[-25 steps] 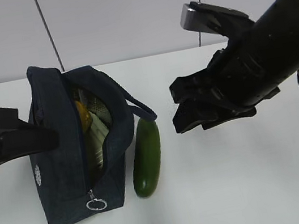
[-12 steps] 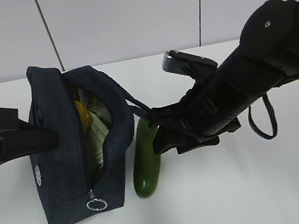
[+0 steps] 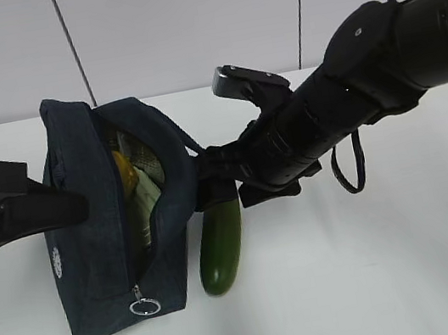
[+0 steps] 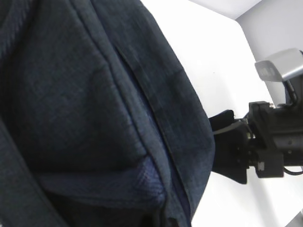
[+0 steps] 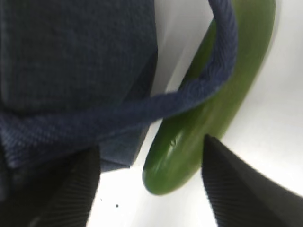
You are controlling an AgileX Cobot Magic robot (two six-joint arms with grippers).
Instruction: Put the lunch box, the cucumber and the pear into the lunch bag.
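Note:
The navy lunch bag stands unzipped at the left, and its fabric fills the left wrist view. Inside it I see the yellow pear and part of the lunch box. The dark green cucumber lies on the table against the bag's right side. My right gripper is open over the cucumber's far end. Its fingers straddle the cucumber and the bag's handle strap. My left gripper is shut on the bag's left side; its jaws are hidden.
The white table stretches to the right and front of the bag. A pale wall with dark vertical seams stands behind. The bag's silver zipper ring hangs at its near end.
My right arm has swung left and down from mid-table to the cucumber's far end, and its jaws have widened. The left arm and the bag have not moved.

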